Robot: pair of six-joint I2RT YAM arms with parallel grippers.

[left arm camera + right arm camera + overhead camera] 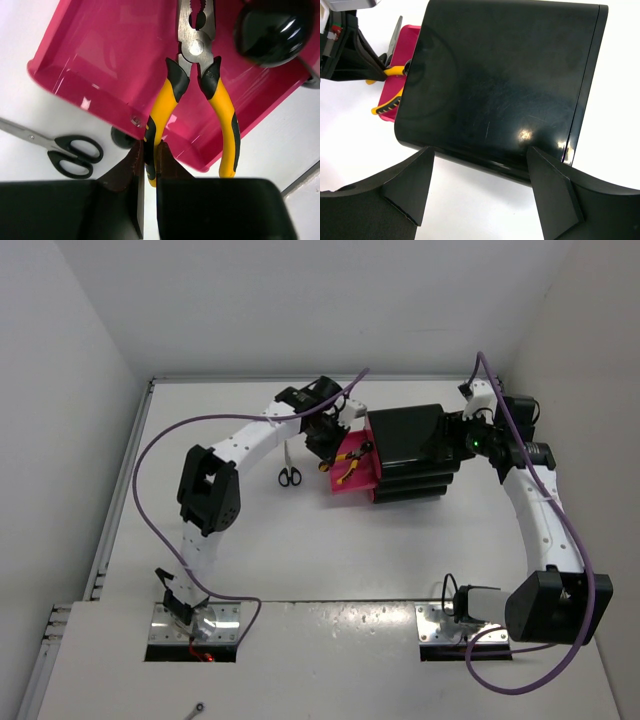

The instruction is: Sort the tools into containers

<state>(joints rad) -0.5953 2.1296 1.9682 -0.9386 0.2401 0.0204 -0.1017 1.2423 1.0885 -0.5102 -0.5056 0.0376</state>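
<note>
Pliers (196, 50) are lying lengthwise in the drawer (100, 65) pulled out of the black box (505, 75), nose pointing toward the box. Left gripper (148, 155) is pinching one handle, and right gripper (480, 180) is gaping at the box's opposite side.

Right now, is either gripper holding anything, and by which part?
The left gripper pinches the yellow-handled pliers by the end of one handle; the right gripper stands open by the black box.
</note>
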